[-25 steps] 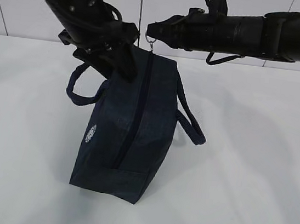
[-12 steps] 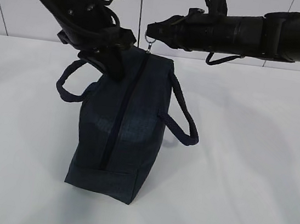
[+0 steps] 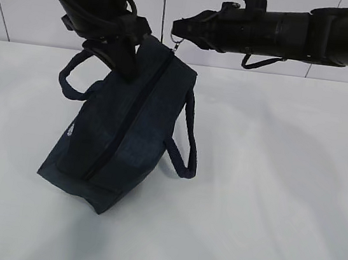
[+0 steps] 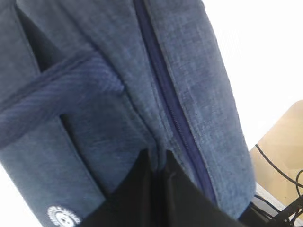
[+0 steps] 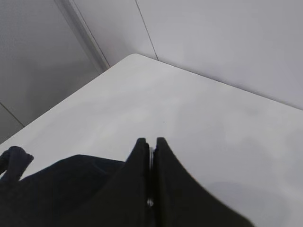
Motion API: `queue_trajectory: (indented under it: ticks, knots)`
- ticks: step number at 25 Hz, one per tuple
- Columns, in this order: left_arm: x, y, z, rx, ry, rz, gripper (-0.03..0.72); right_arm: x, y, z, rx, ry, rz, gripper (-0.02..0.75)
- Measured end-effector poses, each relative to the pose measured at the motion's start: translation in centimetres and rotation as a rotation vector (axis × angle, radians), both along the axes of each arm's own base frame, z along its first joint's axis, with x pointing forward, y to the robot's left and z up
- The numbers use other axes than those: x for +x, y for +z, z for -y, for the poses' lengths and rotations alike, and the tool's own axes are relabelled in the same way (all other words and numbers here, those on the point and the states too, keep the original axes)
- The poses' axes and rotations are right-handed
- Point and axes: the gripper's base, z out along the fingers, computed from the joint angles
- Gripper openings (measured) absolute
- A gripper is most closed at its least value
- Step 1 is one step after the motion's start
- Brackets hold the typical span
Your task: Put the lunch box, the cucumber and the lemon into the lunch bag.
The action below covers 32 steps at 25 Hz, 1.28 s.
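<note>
The dark navy lunch bag (image 3: 122,130) hangs tilted between both grippers, its lower end resting on the white table (image 3: 281,195). Its zipper (image 3: 131,121) looks closed. My left gripper (image 3: 126,66) is shut on a fold of the bag's fabric near its top; in the left wrist view the left gripper (image 4: 158,158) pinches cloth beside the zipper (image 4: 170,113), with the white logo (image 4: 61,216) below. My right gripper (image 3: 176,29) is shut on the metal ring pull (image 3: 176,42), which shows between the fingers (image 5: 150,152). The lunch box, cucumber and lemon are out of view.
The bag's two loop handles hang out to the left (image 3: 71,81) and right (image 3: 187,148). A pale wall rises behind the table. The left wrist view shows a wooden surface with cables (image 4: 284,146) off the table's edge.
The bag has swung from nearly upright to leaning, its bottom sliding left on the table. My left gripper moved slightly left and up with the fabric; the right gripper stayed on the ring pull.
</note>
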Motion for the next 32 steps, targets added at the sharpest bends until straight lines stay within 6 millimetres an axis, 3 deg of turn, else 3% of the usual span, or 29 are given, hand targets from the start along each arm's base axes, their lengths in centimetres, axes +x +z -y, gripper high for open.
queue_trajectory:
  ticks: [13,21,32]
  knots:
    - [-0.9,2.1,-0.3,-0.028,-0.001,0.047,-0.008,0.6,0.1,1.8,0.004,-0.028,-0.001,0.007]
    - [-3.0,3.8,1.2,-0.042,-0.064,0.081,-0.008,0.7,0.1,1.9,0.006,-0.033,-0.004,0.007]
    - [-4.9,6.3,1.1,-0.093,-0.080,0.110,-0.008,1.0,0.1,2.5,0.001,-0.059,-0.003,0.007]
